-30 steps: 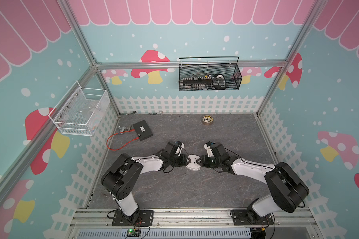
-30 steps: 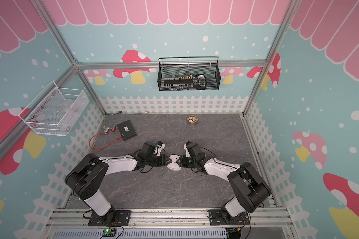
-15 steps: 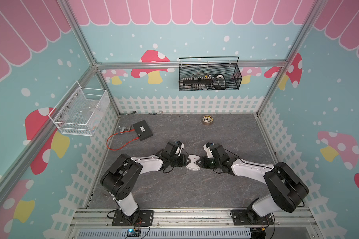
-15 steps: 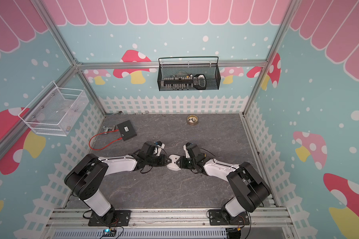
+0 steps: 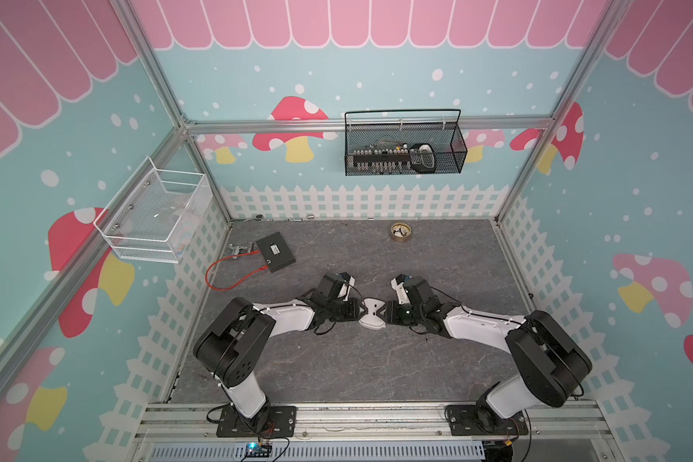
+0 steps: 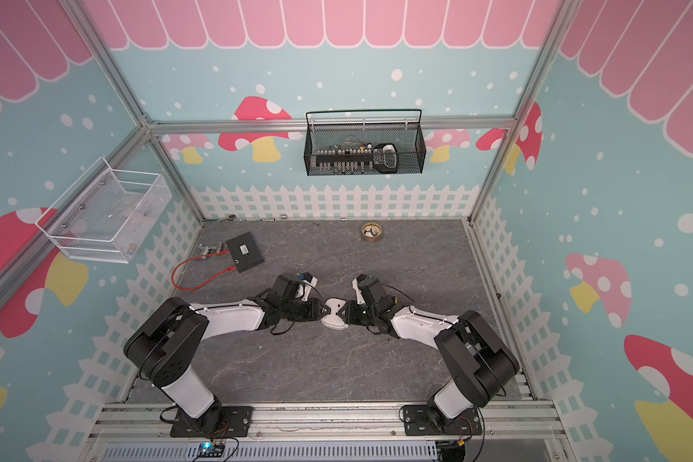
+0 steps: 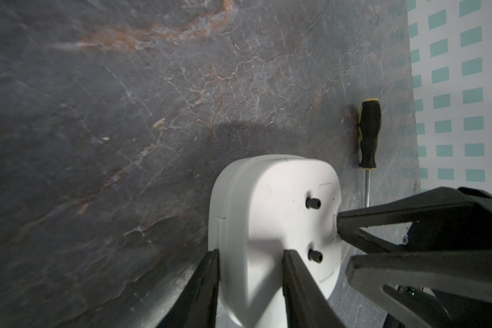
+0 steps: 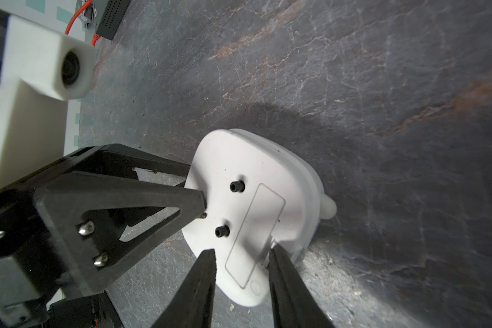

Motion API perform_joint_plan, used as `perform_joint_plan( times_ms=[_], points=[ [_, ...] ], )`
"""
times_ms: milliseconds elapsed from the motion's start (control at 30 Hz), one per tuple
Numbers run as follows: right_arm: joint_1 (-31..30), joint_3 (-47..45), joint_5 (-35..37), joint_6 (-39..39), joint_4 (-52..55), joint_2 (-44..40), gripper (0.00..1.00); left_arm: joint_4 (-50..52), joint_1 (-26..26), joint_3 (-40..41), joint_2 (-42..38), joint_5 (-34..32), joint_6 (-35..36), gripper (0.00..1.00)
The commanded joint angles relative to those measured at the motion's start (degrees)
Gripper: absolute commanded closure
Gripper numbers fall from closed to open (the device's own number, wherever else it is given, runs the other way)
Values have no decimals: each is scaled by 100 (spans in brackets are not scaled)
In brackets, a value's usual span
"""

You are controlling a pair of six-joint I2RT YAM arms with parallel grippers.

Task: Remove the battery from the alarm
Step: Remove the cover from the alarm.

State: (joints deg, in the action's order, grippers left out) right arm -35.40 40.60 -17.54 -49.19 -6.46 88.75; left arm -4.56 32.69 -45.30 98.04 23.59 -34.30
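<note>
White plastic rounded-square alarm at lower centre of the frame in both top views, held between the two arm tips, plain back turned toward the cameras. Contact with the grey stone-patterned table not determinable. Battery out of sight in every view; rectangular cover outline on the back seated flush.

Left gripper: fingers closed across the alarm's thickness at one edge, one on the back, one on the hidden face. Right gripper: fingers clamped likewise on the opposite edge, beside the cover outline.

Top views: only a narrow white waist of the alarm exposed, both edges masked by the black gripper bodies. All views: two black knobs on the back. Right wrist view only: small white stub on the rim. Left wrist view only: black-and-yellow-handled screwdriver lying flat near the fenced wall, apart from the alarm.

Further out, top views: flat black box at centre left, round brass-coloured dial object near the rear wall, black wire-mesh basket on that wall, white wire basket at left.
</note>
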Motion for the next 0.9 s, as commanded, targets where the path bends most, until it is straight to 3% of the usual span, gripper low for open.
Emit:
perform_joint_plan(
  times_ms=[0, 867],
  points=[
    [-108, 30, -85, -96, -190, 179, 63, 570, 124, 82, 225, -90, -30, 62],
    [-99, -675, -643, -1157, -2837, -203, 63, 446, 182, 206, 223, -36, -90, 63]
  ],
)
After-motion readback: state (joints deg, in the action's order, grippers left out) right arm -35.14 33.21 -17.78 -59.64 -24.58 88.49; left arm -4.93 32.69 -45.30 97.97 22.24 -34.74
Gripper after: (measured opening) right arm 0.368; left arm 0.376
